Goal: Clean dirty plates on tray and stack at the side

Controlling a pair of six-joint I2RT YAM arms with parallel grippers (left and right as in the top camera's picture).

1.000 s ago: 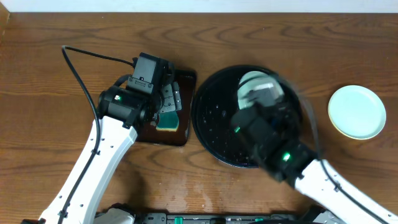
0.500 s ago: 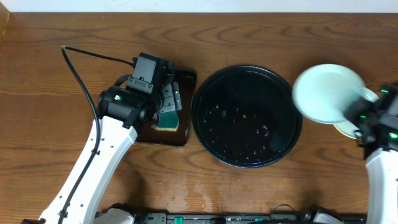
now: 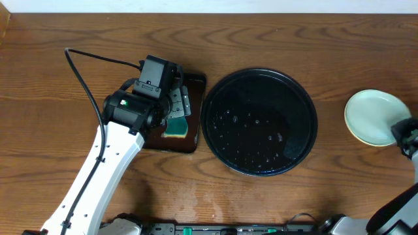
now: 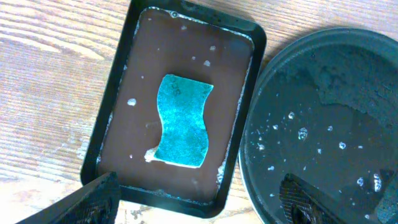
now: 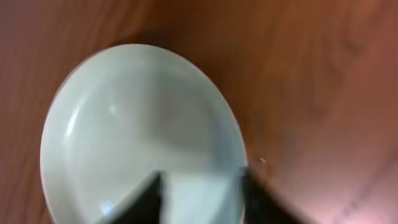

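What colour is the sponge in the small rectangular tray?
The sponge is teal; the left wrist view shows it best.

Round black tray [image 3: 261, 85] lies flat mid-table, speckled with droplets. Well apart to its right, pale mint plate [image 3: 372, 114] sits stacked on pale yellow plate [image 3: 360, 140].

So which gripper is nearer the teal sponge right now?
Left. The left gripper hovers above the sponge in the rectangular tray; the right gripper is far off at the plate stack, beyond the round black tray.
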